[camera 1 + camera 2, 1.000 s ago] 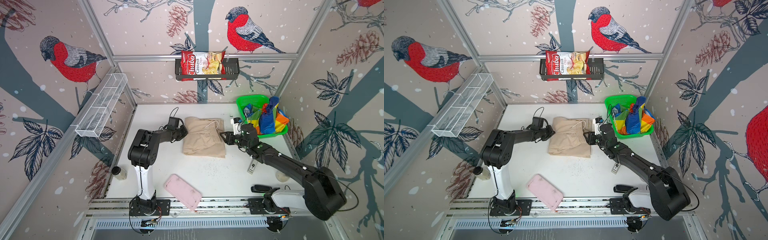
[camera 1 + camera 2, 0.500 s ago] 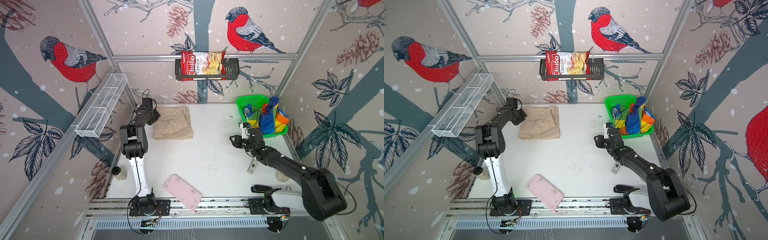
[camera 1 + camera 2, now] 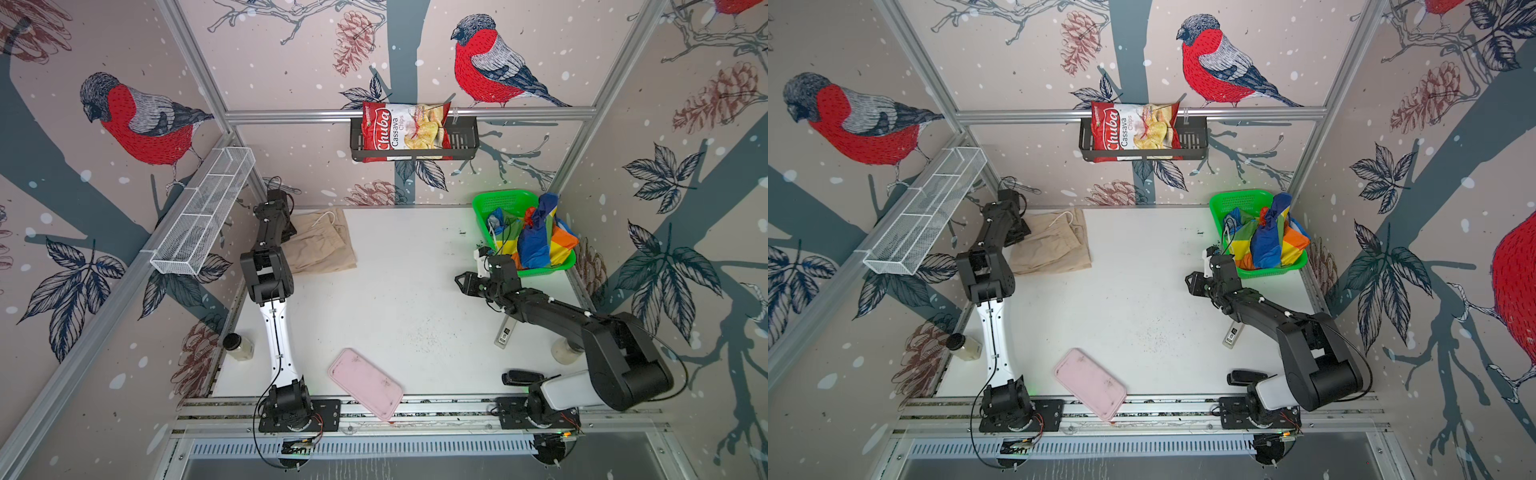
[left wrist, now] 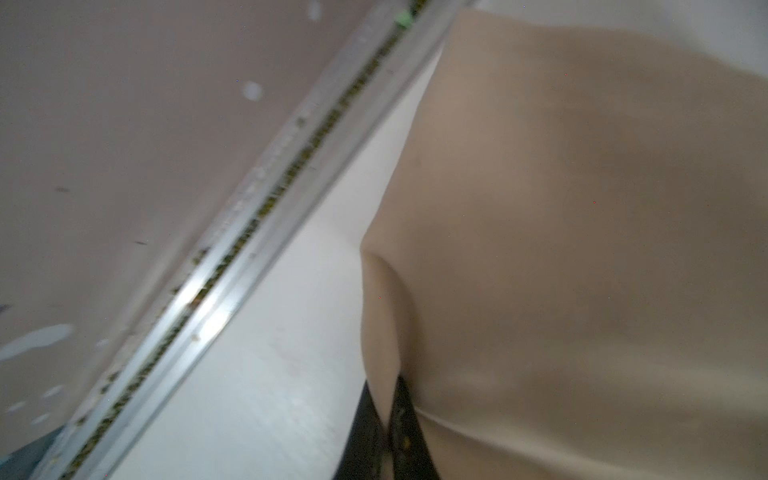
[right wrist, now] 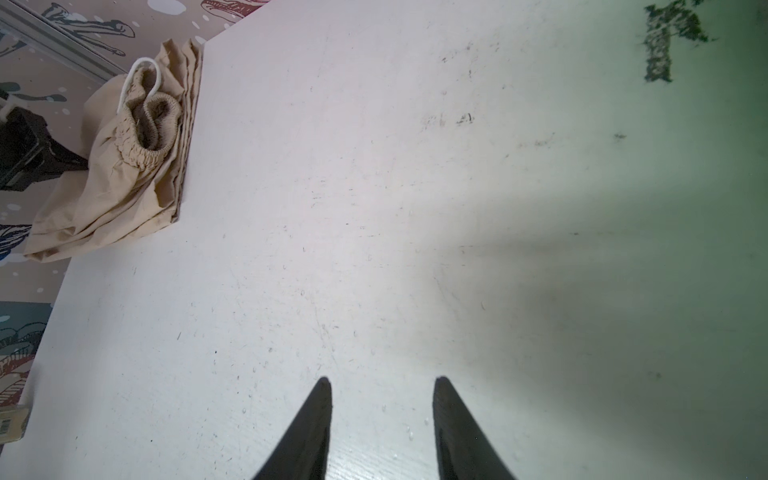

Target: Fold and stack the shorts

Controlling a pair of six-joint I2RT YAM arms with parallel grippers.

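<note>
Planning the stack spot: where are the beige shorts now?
In both top views the beige shorts lie in the table's far-left corner, held by the left gripper.

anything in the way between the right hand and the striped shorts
Only the low wall of the green basket; the striped shorts are heaped above its rim. The right hand is open and empty but points away from them.

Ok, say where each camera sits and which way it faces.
Top views: high above the front, looking down on the white table; left arm and right arm show.
Left wrist: on the left arm, facing the plain beige cloth shorts; shut left tool pinches them.
Right wrist: on the right arm, facing over bare table toward those shorts; open right tool shows.
Shared: all views show the beige shorts.
</note>
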